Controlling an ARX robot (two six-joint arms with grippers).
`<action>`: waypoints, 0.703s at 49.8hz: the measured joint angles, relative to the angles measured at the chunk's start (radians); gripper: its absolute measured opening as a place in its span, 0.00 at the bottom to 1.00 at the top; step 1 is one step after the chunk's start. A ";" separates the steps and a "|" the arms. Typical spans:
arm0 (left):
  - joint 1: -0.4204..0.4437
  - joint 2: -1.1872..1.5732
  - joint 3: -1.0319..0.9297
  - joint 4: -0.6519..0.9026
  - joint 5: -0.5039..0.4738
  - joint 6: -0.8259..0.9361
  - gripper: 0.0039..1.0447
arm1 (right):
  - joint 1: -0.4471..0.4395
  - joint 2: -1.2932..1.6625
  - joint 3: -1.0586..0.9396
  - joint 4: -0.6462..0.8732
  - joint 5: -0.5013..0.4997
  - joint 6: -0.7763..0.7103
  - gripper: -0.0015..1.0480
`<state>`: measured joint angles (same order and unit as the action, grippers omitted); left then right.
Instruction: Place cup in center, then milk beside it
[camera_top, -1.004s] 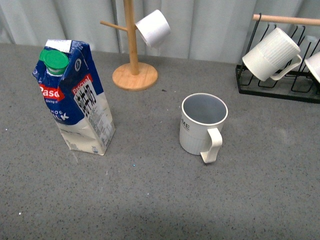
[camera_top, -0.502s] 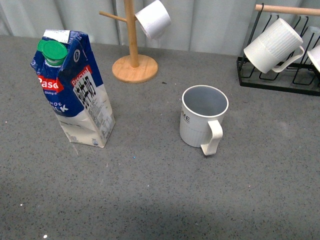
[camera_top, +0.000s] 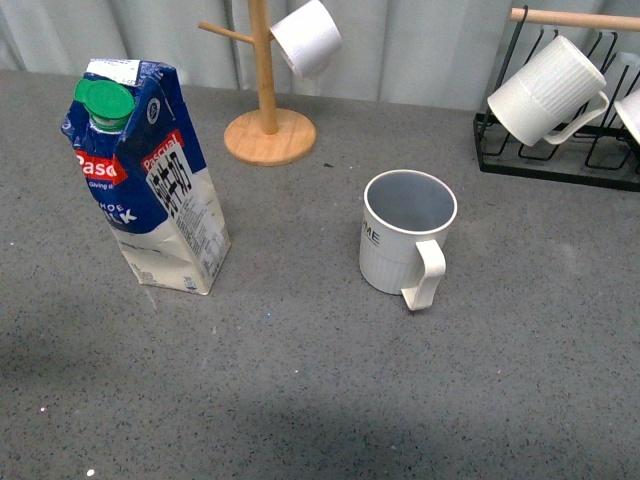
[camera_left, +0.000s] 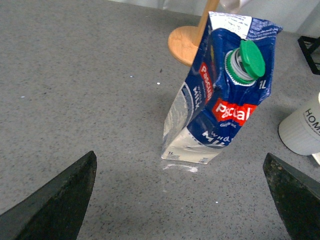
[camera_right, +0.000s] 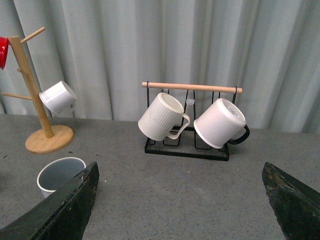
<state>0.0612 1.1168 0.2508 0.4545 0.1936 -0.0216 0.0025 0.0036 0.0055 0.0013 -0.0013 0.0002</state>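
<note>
**Clerk:** Item one, the fingers. What do you have?

**Checker:** Your left fingers (camera_left: 60, 200) are spread wide with nothing between the pads. Your right fingers (camera_right: 65, 205) are likewise wide apart and bare. Neither pair touches anything.

**Clerk:** Item two, nearest the left pair?

**Checker:** The milk (camera_left: 220, 100): a blue-and-white carton with a green cap (camera_left: 249, 59) and a red label. You will find it standing upright on the grey bench (camera_top: 300, 380), on the left side, ahead of the open left pair and apart from both pads.

**Clerk:** Item three?

**Checker:** The cup (camera_top: 405, 240): off-white, smooth, grey inside. It stands upright near the middle of the bench, to the right of the carton and well apart from it, with its handle turned toward your front camera.

**Clerk:** Further out?

**Checker:** A wooden mug tree (camera_top: 268, 100) at the back carries a small white cup (camera_top: 307, 37) and a red one. A black wire rack (camera_top: 560, 165) at the back right carries a ribbed mug (camera_top: 545, 100) and a smooth white mug (camera_right: 220, 122).
</note>
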 joint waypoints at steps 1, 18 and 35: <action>-0.011 0.021 0.005 0.011 0.000 0.000 0.94 | 0.000 0.000 0.000 0.000 0.000 0.000 0.91; -0.149 0.232 0.071 0.090 -0.013 0.002 0.94 | 0.000 0.000 0.000 0.000 0.000 0.000 0.91; -0.203 0.376 0.120 0.142 -0.042 0.037 0.94 | 0.000 0.000 0.000 0.000 0.000 0.000 0.91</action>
<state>-0.1417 1.4925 0.3710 0.5968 0.1520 0.0151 0.0025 0.0036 0.0055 0.0017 -0.0013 0.0002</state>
